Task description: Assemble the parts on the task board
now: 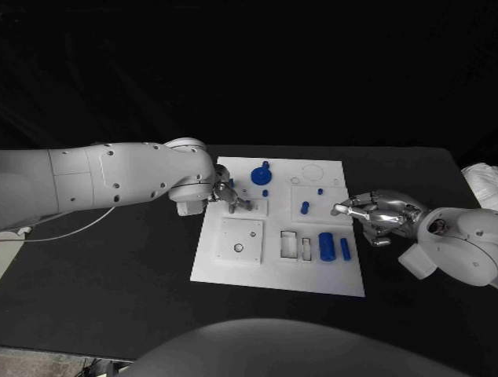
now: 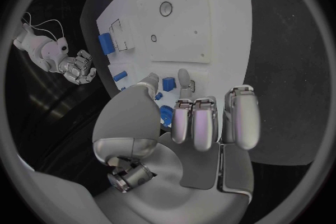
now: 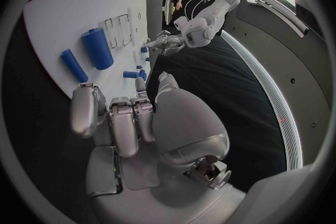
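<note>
Parts (image 1: pixel 327 246) crowd the task board (image 1: pixel 238 275) between both hands' curled, empty fingers (image 1: pixel 357 207).

The white task board (image 1: pixel 274 267) lies mid-table; the left hand (image 1: pixel 228 195) reaches over its left side, the right hand (image 1: pixel 376 214) hovers beside its right edge.

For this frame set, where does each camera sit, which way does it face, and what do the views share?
Head view: on the robot's head, looking down at the task board; both arms, left hand, right hand.
Left wrist view: behind the left hand, facing the board.
Right wrist view: behind the right hand, facing the board.
Shared: both wrist views show the thick blue cylinder and the opposite hand.
</note>
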